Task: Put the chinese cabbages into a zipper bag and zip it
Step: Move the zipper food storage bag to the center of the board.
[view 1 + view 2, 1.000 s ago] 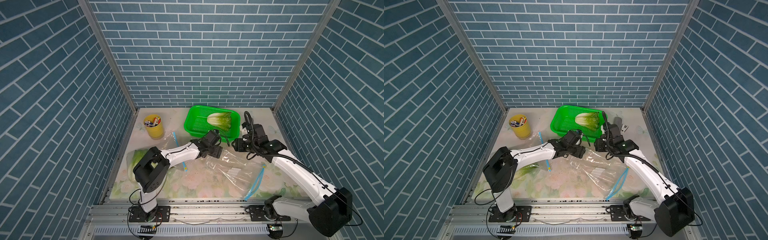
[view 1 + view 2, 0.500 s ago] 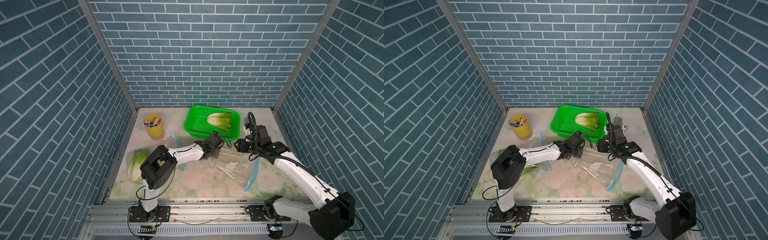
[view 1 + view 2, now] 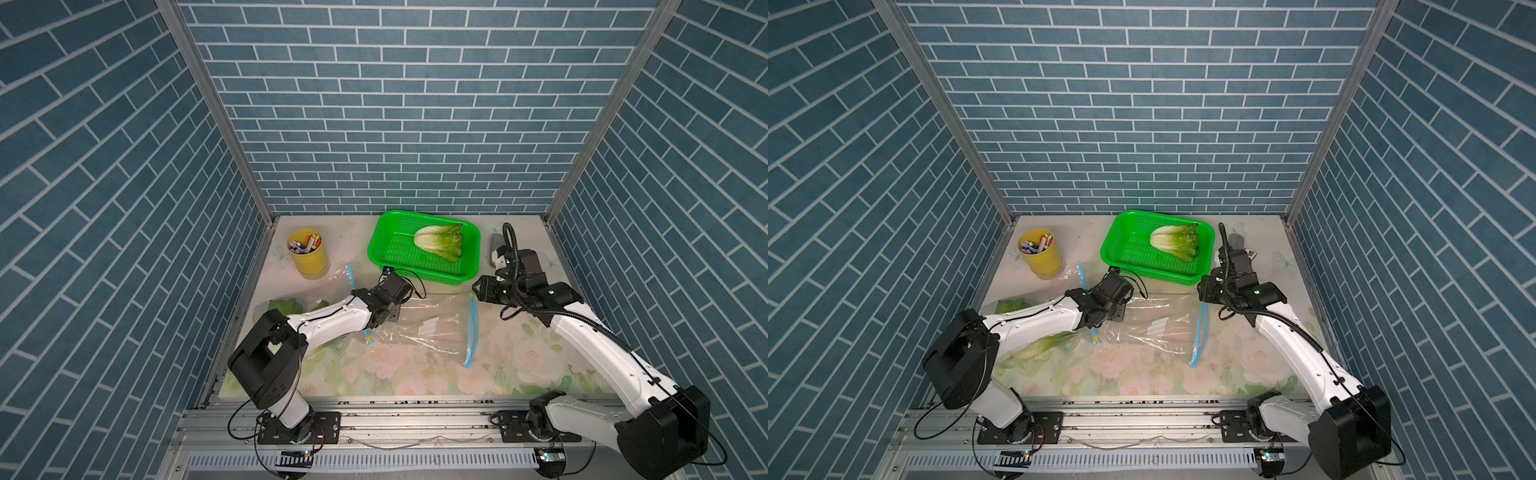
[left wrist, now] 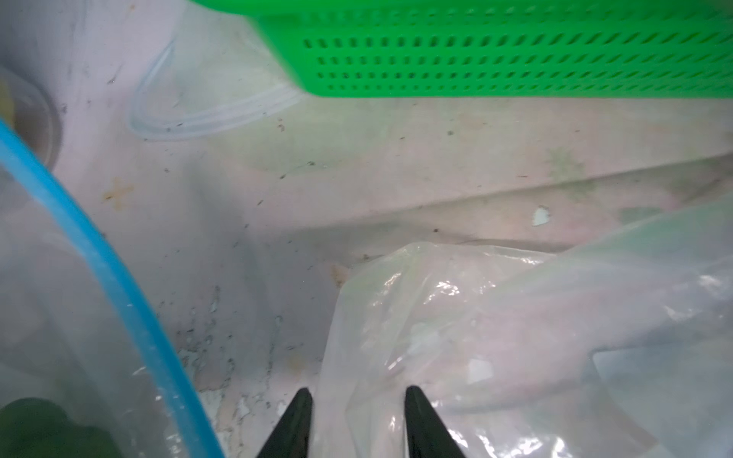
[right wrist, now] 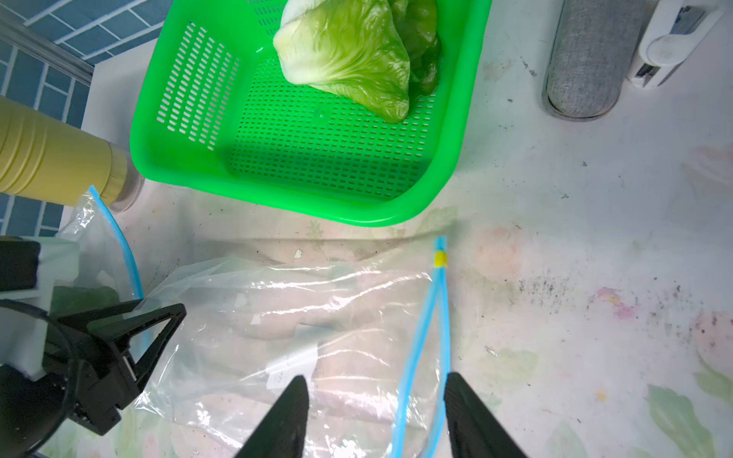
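One chinese cabbage [image 3: 440, 243] [image 5: 349, 55] lies in the green basket [image 3: 424, 277] [image 3: 1154, 275]. More cabbage leaves [image 3: 284, 305] [image 3: 1046, 345] show through a clear bag under my left arm; its blue zipper [image 4: 99, 257] runs beside that wrist. A second clear zipper bag [image 3: 428, 328] [image 5: 297, 309] lies flat mid-table, with its blue zipper [image 3: 473, 328] and yellow slider [image 5: 439, 258] at the right end. My left gripper [image 4: 357, 396] [image 3: 1117, 311] is open, a crumpled corner of this bag between its fingers. My right gripper [image 5: 377, 390] [image 3: 478, 289] is open over the zipper.
A yellow cup [image 3: 307, 253] of small items stands at the back left. A grey roll [image 5: 587, 59] and a white clip [image 5: 670, 39] lie right of the basket. Brick walls close in three sides.
My left gripper has drawn back leftward along the middle bag. The bag has shifted, and its zipper end has swung up under my right gripper, which has barely moved.
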Motion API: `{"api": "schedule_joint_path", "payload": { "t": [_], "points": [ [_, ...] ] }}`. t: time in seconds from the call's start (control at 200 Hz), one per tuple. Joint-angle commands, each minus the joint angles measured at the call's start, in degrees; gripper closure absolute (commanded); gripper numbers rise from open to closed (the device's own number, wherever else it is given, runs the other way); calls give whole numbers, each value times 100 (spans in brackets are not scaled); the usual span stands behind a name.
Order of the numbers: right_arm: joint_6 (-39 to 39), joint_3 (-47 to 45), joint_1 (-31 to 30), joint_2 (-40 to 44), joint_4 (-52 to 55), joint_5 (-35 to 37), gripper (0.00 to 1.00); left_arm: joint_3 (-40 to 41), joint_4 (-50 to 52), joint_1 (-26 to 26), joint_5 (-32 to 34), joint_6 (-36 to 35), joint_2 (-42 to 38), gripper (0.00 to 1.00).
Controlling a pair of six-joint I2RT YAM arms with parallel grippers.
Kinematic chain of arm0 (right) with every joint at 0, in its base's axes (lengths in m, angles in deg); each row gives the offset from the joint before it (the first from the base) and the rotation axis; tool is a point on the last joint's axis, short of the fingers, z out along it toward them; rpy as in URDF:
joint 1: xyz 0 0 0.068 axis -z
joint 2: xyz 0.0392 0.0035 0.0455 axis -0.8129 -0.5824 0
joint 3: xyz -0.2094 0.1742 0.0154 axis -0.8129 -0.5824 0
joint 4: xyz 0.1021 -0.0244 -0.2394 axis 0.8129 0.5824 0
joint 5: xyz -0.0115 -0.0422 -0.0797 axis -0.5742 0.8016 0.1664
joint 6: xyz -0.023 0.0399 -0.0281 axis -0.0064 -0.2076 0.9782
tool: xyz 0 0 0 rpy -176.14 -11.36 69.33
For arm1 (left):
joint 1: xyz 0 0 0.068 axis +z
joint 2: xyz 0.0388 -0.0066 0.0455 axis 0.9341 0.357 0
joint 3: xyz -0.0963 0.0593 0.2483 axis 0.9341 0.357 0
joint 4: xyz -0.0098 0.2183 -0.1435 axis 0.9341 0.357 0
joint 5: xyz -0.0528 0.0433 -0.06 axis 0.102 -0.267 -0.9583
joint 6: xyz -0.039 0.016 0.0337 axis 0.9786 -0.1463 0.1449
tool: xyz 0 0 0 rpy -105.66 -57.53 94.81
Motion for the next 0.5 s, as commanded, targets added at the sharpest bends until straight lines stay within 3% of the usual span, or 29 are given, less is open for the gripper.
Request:
{"api": "schedule_joint_path", "payload": {
  "t": [0.0, 0.2, 0.495],
  "points": [
    [-334, -134, 142, -13, 248, -142, 44, -8, 191, 29, 204, 17, -166, 53],
    [-532, -479, 611, -98, 360, -388, 46, -87, 79, 20, -49, 9, -406, 43],
    [-701, -1192, 1055, -597, -312, -1020, 50, -222, 262, -162, -5, 49, -577, 40]
  ]
}}
